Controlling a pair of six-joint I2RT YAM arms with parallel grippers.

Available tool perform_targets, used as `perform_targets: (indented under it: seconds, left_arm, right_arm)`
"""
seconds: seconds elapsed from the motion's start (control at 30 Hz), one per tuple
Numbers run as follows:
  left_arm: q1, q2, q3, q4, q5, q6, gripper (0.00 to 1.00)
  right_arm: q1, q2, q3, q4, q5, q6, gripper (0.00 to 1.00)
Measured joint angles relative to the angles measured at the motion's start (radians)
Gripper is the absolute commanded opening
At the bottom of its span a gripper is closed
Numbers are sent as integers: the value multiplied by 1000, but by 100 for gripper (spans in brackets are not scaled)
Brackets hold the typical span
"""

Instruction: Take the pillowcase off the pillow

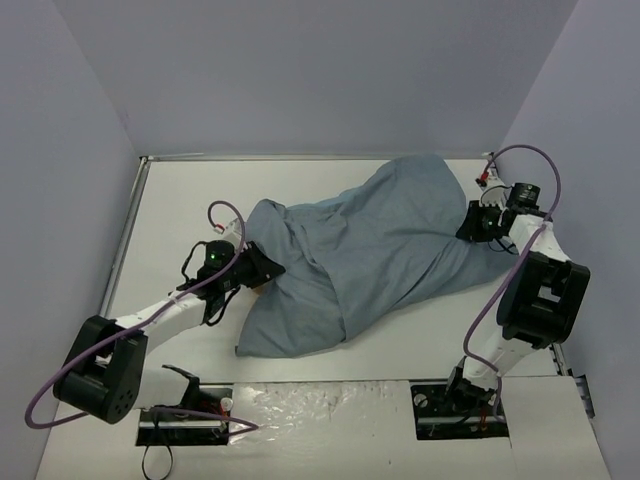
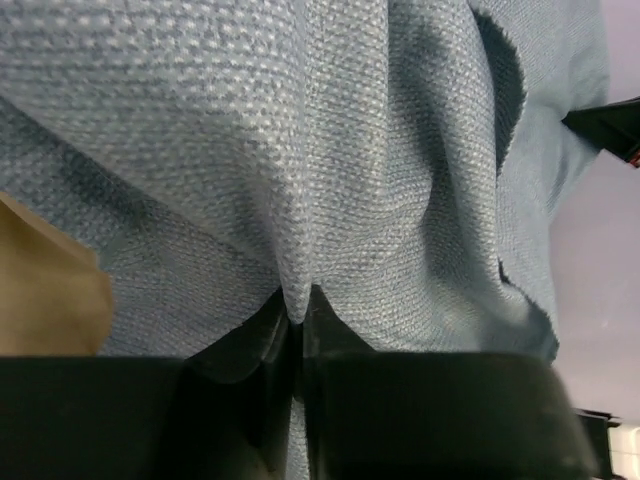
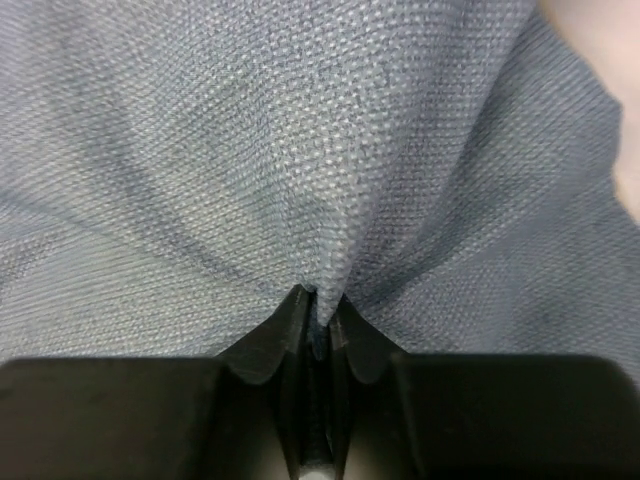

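Observation:
The pillowcase (image 1: 365, 255) lies plain grey-blue face up across the middle of the white table, bulging over what it covers. The pillow itself is mostly hidden under the cloth. My left gripper (image 1: 266, 270) is at the cloth's left end, shut on a pinched fold of the pillowcase (image 2: 330, 180); the fold runs down between the black fingers (image 2: 245, 370). My right gripper (image 1: 474, 226) is at the cloth's right edge, also shut on a ridge of the pillowcase (image 3: 300, 150), which is drawn into a peak between its fingers (image 3: 370, 350).
The table (image 1: 180, 200) has a raised rim along the back and left sides, with lilac walls close behind. A tan patch (image 2: 45, 290) shows at the left of the left wrist view. The arm bases stand at the near edge on either side of a crinkled plastic sheet (image 1: 320, 410).

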Motion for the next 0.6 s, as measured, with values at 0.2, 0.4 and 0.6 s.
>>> perform_targets:
  seconds: [0.2, 0.4, 0.6]
  left_arm:
    - [42, -64, -16, -24, 13, 3, 2]
    - [83, -418, -28, -247, -99, 37, 2]
    - [79, -550, -26, -425, -218, 58, 2]
  right_arm:
    - [-48, -68, 0, -7, 0, -24, 0]
    - [-135, -100, -6, -1, 35, -47, 0]
    - [-178, -122, -47, 28, 60, -61, 19]
